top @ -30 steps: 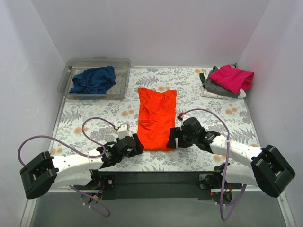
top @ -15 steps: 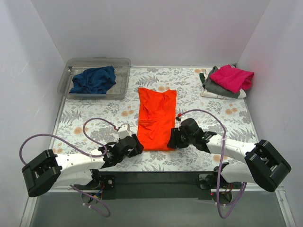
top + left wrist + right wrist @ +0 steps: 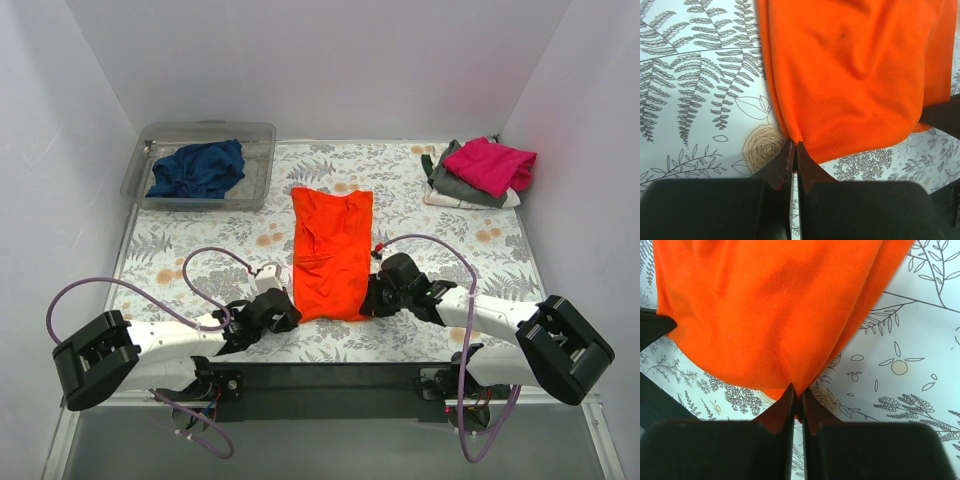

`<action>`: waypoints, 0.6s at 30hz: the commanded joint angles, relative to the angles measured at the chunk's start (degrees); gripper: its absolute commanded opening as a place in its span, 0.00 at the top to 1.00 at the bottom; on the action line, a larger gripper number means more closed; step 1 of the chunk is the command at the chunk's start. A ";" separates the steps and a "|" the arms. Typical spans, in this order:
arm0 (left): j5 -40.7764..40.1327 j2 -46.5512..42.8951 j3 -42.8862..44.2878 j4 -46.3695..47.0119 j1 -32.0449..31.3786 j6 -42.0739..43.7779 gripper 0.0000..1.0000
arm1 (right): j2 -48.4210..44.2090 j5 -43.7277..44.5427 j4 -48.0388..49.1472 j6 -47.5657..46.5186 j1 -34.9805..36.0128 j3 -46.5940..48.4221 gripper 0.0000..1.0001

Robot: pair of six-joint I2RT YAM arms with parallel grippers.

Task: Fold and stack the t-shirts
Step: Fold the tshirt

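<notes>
The table (image 3: 200, 240) in front of me wears a leaf-and-flower print. The orange-red t-shirt (image 3: 332, 255) lies flat at its middle, folded into a long strip that runs away from my bases, its near hem just ahead of my two wrists. The clear plastic tub (image 3: 135, 175) sits at the far left corner, with the navy blue t-shirt (image 3: 200, 168) crumpled inside it. At the far right corner the magenta-pink t-shirt (image 3: 490, 163) rests folded on top of the grey t-shirt (image 3: 462, 187); that pile lies well apart from the orange one.

My left gripper (image 3: 285, 312) is down at the near left corner of the orange-red t-shirt. In my left wrist view its fingers are pressed together, with a pinch of the orange hem caught at their tips. My right gripper (image 3: 372, 298) is at the near right corner. It is closed just as tight, and a fold of the same hem is nipped between its tips.
</notes>
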 commanded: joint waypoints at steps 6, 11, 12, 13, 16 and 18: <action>8.48 -0.80 -2.25 1.49 -0.19 3.49 1.00 | -2.86 -2.55 -10.45 -3.17 1.10 0.04 0.99; 15.61 -0.72 -2.69 0.09 -0.19 3.67 1.00 | -6.02 -2.90 -17.30 -4.14 1.80 -0.58 0.99; 17.10 -0.63 -3.30 0.09 -0.19 3.32 1.00 | -6.55 -2.90 -18.28 -4.14 1.98 -0.67 0.99; 19.29 -0.63 -3.74 0.17 -0.28 2.62 1.00 | -7.42 -3.07 -19.16 -4.14 2.41 -0.84 0.99; 22.99 -1.42 -4.97 0.26 -0.89 1.91 1.00 | -8.57 -3.87 -23.11 -4.84 3.12 -1.02 0.99; 24.14 -2.21 -5.24 -0.26 -1.16 2.00 1.00 | -8.66 -4.04 -26.45 -5.36 3.47 -0.49 0.99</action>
